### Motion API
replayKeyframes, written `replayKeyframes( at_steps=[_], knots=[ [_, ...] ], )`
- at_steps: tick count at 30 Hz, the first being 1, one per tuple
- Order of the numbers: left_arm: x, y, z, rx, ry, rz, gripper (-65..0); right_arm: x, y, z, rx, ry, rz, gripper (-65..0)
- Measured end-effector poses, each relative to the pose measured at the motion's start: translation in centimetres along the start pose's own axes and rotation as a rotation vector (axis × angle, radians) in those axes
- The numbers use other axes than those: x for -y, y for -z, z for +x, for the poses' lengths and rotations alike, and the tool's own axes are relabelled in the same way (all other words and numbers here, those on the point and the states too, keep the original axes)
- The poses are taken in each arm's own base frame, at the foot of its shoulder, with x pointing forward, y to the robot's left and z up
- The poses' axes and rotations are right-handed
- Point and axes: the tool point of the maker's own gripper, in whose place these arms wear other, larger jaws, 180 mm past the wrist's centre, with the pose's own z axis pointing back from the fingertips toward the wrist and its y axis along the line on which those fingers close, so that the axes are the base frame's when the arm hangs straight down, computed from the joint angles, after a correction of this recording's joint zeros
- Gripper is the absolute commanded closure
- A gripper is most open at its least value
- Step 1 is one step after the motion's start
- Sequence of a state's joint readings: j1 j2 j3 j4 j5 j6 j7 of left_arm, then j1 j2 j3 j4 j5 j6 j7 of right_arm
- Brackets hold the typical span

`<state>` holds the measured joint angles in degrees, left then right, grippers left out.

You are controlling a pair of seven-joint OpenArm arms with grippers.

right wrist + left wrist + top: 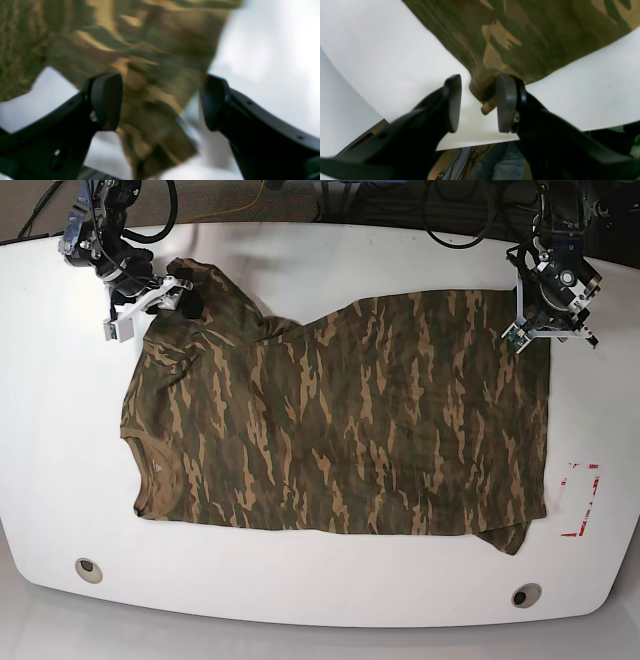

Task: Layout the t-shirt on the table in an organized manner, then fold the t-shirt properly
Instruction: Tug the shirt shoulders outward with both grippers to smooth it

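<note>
t-shirt point(340, 420): green-brown-tan camouflage | table point(60, 430): glossy white, red corner marks | claws: black

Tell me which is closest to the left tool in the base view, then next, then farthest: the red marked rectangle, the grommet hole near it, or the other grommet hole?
From the left tool, at the t-shirt's far corner on this view's right:
1. Red marked rectangle, on the same side, nearer the camera.
2. Right grommet hole, near the front edge.
3. Left grommet hole, across the table, front left.

T-shirt point(340, 415) seemingly flat on table point(60, 460)
</note>
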<state>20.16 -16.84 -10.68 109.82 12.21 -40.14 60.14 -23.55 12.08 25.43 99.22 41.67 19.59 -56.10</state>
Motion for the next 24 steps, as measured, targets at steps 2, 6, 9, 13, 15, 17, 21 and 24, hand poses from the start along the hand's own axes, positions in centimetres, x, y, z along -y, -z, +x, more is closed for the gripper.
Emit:
replayKeyframes(
  at_steps=[2,6,9,13,15,17,21,24],
  knots=[
    [0.0,0.0,0.0,0.001,0.0,0.0,-22.2,-0.7,0.3,-0.1,-0.004,-0.006,0.02,-40.9],
    [0.0,0.0,0.0,0.001,0.0,0.0,-22.2,-1.3,0.7,-0.4,-0.013,-0.004,0.039,-28.7],
    [0.0,0.0,0.0,0.001,0.0,0.0,-22.2,-1.5,0.8,-0.8,-0.02,-0.001,0.045,-18.9],
    [0.0,0.0,0.0,0.001,0.0,0.001,-22.2,-1.9,0.9,-1.9,-0.058,-0.028,0.064,0.0],
    [0.0,0.0,0.0,0.001,0.0,0.0,-22.2,-2.2,1.0,-2.4,-0.076,-0.037,0.078,0.0],
    [0.0,0.0,0.1,0.002,0.0,0.001,-22.2,-2.4,1.0,-2.6,-0.084,-0.042,0.083,-1.0],
    [-0.1,0.0,0.1,0.002,0.0,0.003,-22.2,-2.6,0.4,-3.1,-0.094,-0.065,0.073,0.0],
    [-0.4,0.0,0.0,0.001,0.011,0.007,-22.2,-2.7,-0.7,-4.2,-0.127,-0.092,0.048,0.0]
  ],
)
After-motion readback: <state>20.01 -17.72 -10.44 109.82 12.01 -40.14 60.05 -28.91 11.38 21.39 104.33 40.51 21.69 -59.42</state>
